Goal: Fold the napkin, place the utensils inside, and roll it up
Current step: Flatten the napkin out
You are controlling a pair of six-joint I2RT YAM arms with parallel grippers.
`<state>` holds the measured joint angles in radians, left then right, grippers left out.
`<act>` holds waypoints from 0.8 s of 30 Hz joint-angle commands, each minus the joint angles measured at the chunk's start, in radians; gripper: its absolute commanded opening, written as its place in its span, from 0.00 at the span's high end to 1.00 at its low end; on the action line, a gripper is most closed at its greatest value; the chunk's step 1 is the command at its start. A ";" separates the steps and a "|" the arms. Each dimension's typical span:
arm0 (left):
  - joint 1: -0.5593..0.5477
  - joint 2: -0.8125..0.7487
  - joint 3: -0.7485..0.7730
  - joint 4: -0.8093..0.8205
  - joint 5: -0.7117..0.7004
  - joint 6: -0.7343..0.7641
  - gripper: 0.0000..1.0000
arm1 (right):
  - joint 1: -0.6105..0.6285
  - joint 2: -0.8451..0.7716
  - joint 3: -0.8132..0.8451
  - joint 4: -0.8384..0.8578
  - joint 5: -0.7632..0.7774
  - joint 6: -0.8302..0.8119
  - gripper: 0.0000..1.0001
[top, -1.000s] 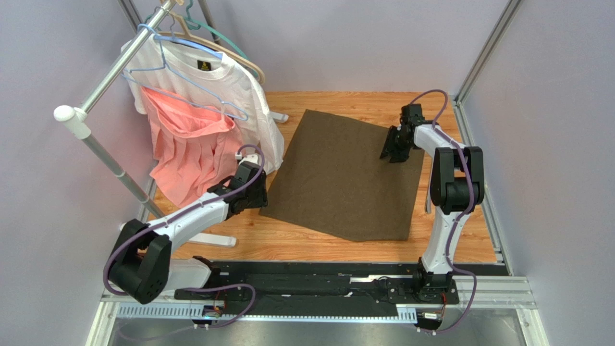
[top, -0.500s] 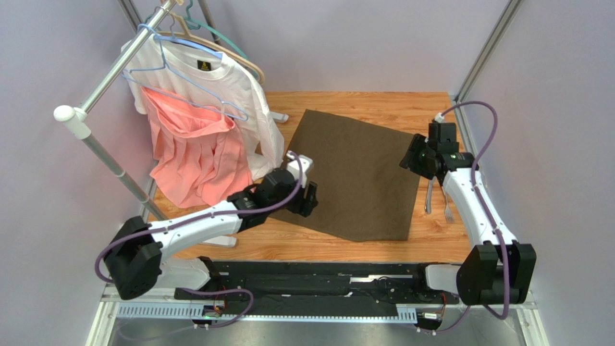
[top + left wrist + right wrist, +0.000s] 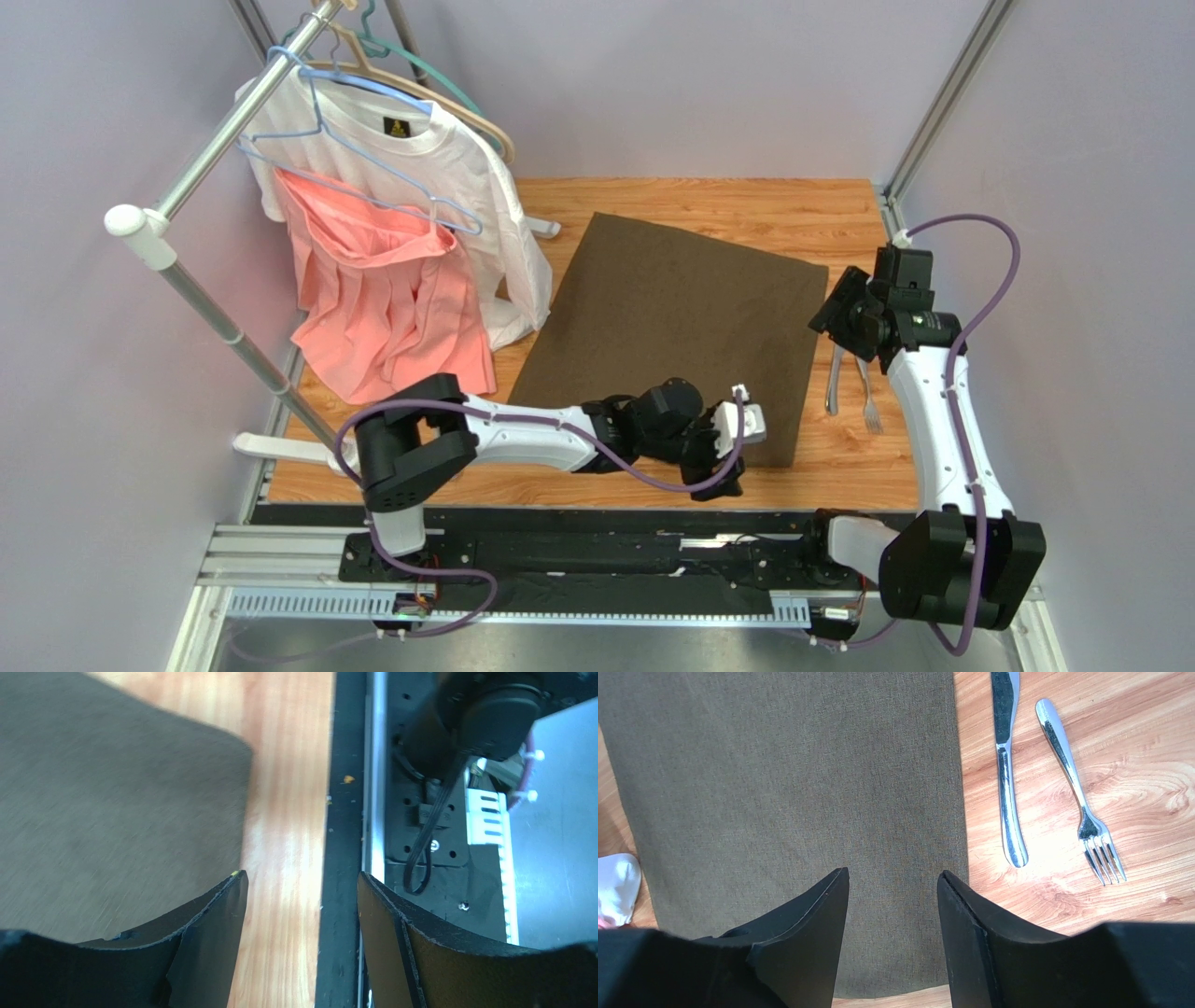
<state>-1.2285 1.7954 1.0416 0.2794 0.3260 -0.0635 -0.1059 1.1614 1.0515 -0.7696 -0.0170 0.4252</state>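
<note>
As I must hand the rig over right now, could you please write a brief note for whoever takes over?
Left gripper: jaws open, empty, low by the near right corner of the large dark olive-brown cloth napkin, close to the front edge of the wooden table.
Right gripper: jaws open, empty, above the napkin's right edge.
The napkin lies flat and unfolded. The slim silver metal knife and silver metal fork lie side by side on the wood just right of it, not touching.
Done: no fold made yet.
Left: fold the napkin, place both utensils inside, roll it up.
</note>
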 commanded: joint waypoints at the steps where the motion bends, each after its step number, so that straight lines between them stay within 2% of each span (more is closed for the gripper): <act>1: -0.017 0.067 0.083 0.030 0.065 0.109 0.31 | -0.023 -0.045 -0.001 -0.007 -0.037 0.000 0.46; 16: -0.020 0.262 0.265 -0.074 -0.048 0.125 0.36 | -0.061 -0.075 -0.031 0.027 -0.162 -0.014 0.46; 24: -0.022 0.311 0.273 -0.066 -0.129 0.110 0.39 | -0.075 -0.086 -0.034 0.029 -0.193 -0.023 0.46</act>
<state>-1.2438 2.0892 1.2881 0.1974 0.2493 0.0330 -0.1680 1.1011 1.0271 -0.7662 -0.1749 0.4171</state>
